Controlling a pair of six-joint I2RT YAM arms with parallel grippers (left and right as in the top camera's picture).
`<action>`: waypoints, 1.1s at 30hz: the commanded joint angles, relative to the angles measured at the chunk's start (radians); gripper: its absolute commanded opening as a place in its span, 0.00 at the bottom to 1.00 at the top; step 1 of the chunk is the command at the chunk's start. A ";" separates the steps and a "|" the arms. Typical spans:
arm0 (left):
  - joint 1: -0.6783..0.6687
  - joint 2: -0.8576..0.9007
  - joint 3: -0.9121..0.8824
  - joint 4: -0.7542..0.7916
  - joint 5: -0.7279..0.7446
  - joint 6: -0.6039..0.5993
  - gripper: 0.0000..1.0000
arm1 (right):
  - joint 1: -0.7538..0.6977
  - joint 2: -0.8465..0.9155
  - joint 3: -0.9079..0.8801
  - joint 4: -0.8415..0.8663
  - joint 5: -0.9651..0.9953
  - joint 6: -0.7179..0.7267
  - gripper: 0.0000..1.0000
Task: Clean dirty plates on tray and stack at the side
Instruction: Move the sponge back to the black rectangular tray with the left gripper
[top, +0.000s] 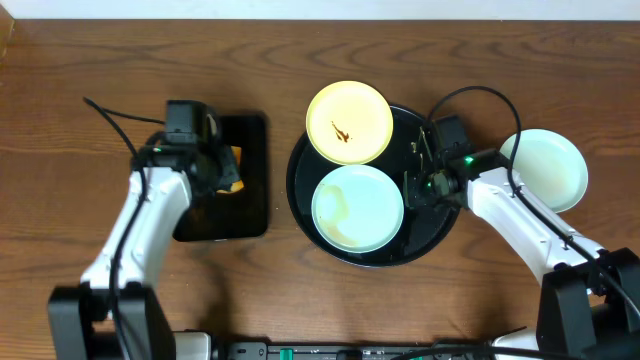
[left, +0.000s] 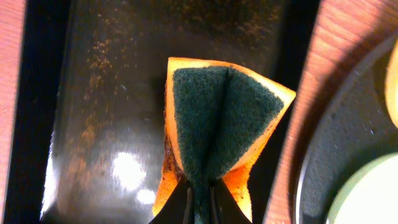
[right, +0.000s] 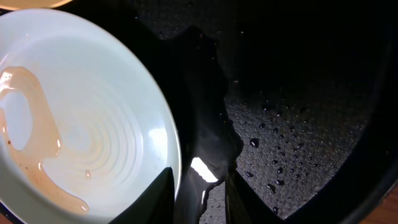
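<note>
On the round black tray (top: 432, 228) lies a pale mint plate (top: 357, 207) with a thin brown sauce film (right: 37, 143). A pale yellow plate (top: 348, 122) with a small brown smear sits at the tray's far rim. A second mint plate (top: 545, 168) rests on the table to the right, with no smear that I can see. My right gripper (right: 199, 182) is low over the tray, open. The near mint plate's right rim (right: 178, 155) runs into the gap beside its left finger. My left gripper (left: 200, 194) is shut on an orange and green sponge (left: 217, 118).
The sponge hangs over a small black rectangular tray (top: 245, 215) left of the round one; its surface (left: 106, 93) is speckled brown. Water droplets dot the round tray's floor (right: 280, 149). Bare wooden table (top: 120, 60) surrounds both trays.
</note>
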 joint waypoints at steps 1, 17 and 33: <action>0.080 0.087 -0.005 0.020 0.201 0.097 0.08 | 0.027 0.014 0.010 -0.005 0.002 0.003 0.24; 0.238 0.199 -0.003 -0.002 0.164 0.090 0.08 | 0.043 0.014 0.010 -0.027 0.002 0.003 0.18; -0.034 0.169 -0.024 0.013 -0.185 0.082 0.08 | 0.043 0.014 0.010 -0.032 0.001 0.003 0.18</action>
